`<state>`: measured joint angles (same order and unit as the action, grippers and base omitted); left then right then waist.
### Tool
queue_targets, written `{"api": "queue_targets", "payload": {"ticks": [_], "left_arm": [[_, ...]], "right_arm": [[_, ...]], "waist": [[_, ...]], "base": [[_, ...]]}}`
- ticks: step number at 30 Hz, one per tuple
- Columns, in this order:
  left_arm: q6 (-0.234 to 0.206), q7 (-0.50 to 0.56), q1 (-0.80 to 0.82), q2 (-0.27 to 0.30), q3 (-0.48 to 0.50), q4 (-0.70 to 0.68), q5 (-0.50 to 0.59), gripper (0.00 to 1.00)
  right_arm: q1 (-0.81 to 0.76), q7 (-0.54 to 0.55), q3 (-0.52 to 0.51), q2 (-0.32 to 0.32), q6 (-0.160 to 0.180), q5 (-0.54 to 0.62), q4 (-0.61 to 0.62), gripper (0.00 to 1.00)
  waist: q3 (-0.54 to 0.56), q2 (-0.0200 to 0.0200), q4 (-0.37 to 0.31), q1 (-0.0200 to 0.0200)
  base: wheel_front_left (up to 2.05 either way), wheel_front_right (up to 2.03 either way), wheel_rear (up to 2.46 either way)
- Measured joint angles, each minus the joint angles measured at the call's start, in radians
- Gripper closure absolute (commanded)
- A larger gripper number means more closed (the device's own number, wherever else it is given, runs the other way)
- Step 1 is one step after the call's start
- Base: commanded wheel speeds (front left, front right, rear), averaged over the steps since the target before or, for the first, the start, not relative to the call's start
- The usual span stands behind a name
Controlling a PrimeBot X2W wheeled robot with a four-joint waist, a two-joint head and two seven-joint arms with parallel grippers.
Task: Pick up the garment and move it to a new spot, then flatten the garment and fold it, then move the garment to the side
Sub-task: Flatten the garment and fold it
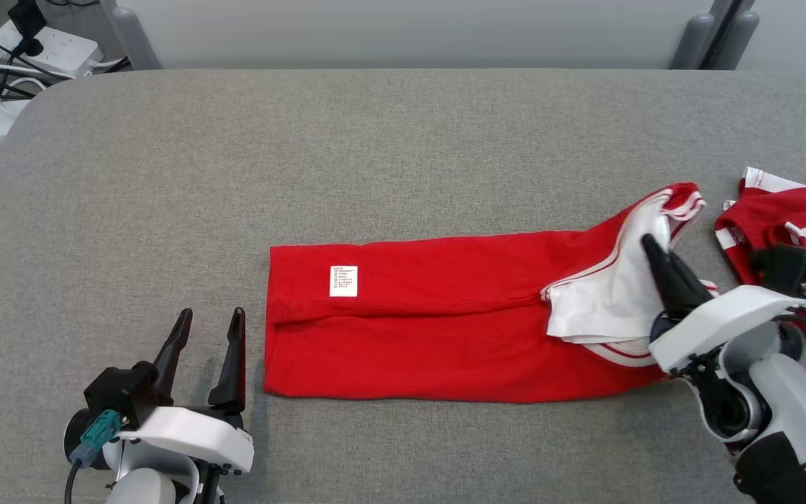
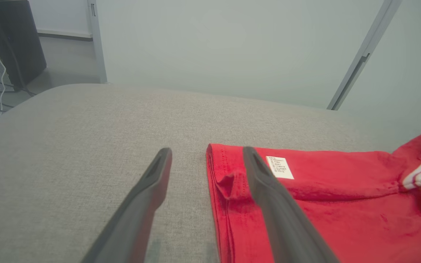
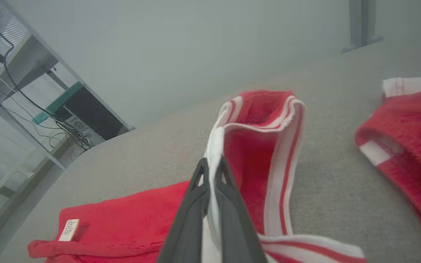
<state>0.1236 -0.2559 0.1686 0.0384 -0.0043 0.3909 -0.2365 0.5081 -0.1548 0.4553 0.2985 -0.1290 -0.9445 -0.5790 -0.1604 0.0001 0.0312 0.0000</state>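
The garment [image 1: 431, 329] is a red top with white, red-striped trim and a white care label, folded into a long strip across the grey table [image 1: 375, 154]. My right gripper [image 1: 655, 246] is shut on the white trim at the garment's [image 3: 254, 160] right end, which it holds raised off the table; in the right wrist view the cloth is pinched between the fingers [image 3: 228, 190]. My left gripper [image 1: 208, 318] stands open just left of the garment's left edge. From the left wrist its right finger [image 2: 265, 179] overlaps the hem of the garment [image 2: 323, 197], the gripper [image 2: 205, 153] holding nothing.
A second red and white garment [image 1: 788, 224] lies crumpled at the table's right edge, close behind my right arm. A power strip and cables [image 1: 32, 49] sit on the floor beyond the far left corner. Bare grey table stretches behind and left of the folded garment.
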Motion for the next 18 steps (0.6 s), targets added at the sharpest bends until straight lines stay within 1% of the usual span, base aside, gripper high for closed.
{"api": "queue_targets", "payload": {"ticks": [3, 4, 7, 9, 11, 12, 13, 14, 18], "left_arm": [[0.000, 0.000, 0.000, 0.000, -0.015, 0.002, -0.005, 0.00], [0.000, 0.000, 0.000, 0.000, -0.015, 0.002, -0.005, 0.00], [0.000, 0.000, 0.000, 0.000, -0.035, 0.005, -0.020, 0.00], [0.000, 0.000, 0.000, 0.000, -0.049, 0.006, -0.025, 0.00], [0.000, 0.000, 0.000, 0.000, -0.064, 0.006, -0.043, 0.00], [0.000, 0.000, 0.000, 0.000, -0.083, 0.007, -0.058, 0.00], [0.000, 0.000, 0.000, 0.000, -0.083, 0.007, -0.058, 0.00], [0.000, 0.000, 0.000, 0.000, -0.091, 0.007, -0.062, 0.00], [0.000, 0.000, 0.000, 0.001, -0.126, 0.007, -0.080, 0.00]], "right_arm": [[-0.010, 0.090, 0.075, 0.007, 0.001, -0.027, 0.143, 1.00], [-0.010, 0.090, 0.075, 0.007, 0.001, -0.027, 0.143, 1.00], [-0.009, 0.170, 0.140, 0.002, 0.002, -0.042, 0.252, 1.00], [-0.007, 0.209, 0.167, -0.016, 0.002, -0.049, 0.283, 1.00], [-0.001, 0.237, 0.198, -0.028, 0.002, -0.035, 0.285, 1.00], [0.003, 0.253, 0.211, -0.049, 0.003, -0.027, 0.269, 1.00], [0.003, 0.253, 0.211, -0.049, 0.003, -0.027, 0.269, 1.00], [0.013, 0.262, 0.228, -0.054, 0.002, -0.005, 0.256, 1.00], [0.061, 0.266, 0.236, -0.095, 0.003, 0.038, 0.175, 1.00]], "waist": [[0.003, 0.0000, 0.004, 0.0000], [0.003, 0.0000, 0.004, 0.0000], [0.004, 0.0000, 0.021, 0.0000], [0.004, 0.0000, 0.037, 0.0000], [0.003, 0.0000, 0.057, 0.0000], [0.002, 0.0000, 0.081, 0.0000], [0.002, 0.0000, 0.081, 0.0000], [0.002, 0.0000, 0.095, 0.0000], [-0.003, 0.0000, 0.156, 0.0000]], "base": [[0.00, 0.00, 0.00], [0.00, 0.00, 0.00], [0.00, 0.00, 0.00], [0.00, 0.00, 0.00], [0.00, 0.00, 0.00], [0.00, 0.00, 0.00], [0.00, 0.00, 0.00], [0.00, 0.00, 0.00], [0.00, 0.00, 0.00]]}}
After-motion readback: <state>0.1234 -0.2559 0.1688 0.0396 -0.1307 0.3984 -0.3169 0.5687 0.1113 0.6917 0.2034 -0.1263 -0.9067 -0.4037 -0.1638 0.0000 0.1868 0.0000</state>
